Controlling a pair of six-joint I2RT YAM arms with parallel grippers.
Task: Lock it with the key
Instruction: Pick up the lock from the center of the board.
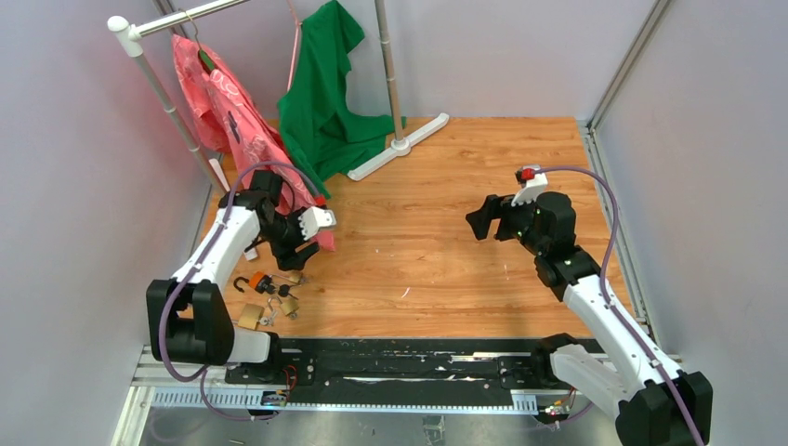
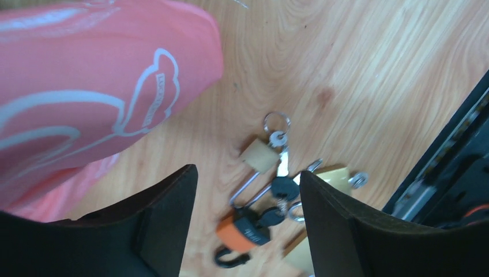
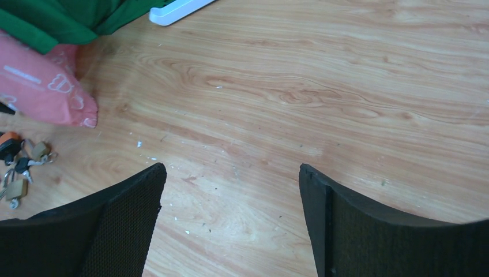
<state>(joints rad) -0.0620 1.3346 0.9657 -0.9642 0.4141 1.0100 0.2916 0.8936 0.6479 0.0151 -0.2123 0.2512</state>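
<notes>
The left gripper [image 2: 248,225] hangs over the wooden tabletop [image 1: 437,242] with its two black fingers [image 2: 167,219] spread apart and nothing between them. Straight below the gap, seen from the left wrist, lies a small cluster of locks and keys. The orange-bodied padlock with a black shackle [image 2: 242,234] sits nearest the fingertips, its shackle swung open. Just beyond it lies a black-headed key [image 2: 284,187] on a ring, touching the silver shackle of a small brass padlock [image 2: 259,156], which lies farther out. Toward the right finger a second brass padlock [image 2: 333,176] is partly hidden behind that finger. Whether any key sits in a keyhole cannot be told. To the left of the gripper and beyond it, a pink garment with white line print [image 2: 86,92] drapes onto the wood.

The right gripper [image 3: 230,190] is well apart from the cluster, its black fingers [image 3: 346,225] wide apart over bare wood and holding nothing. From its wrist camera the padlocks show far off to the left, near the pink cloth, with a green garment [image 3: 52,20] beyond.
</notes>
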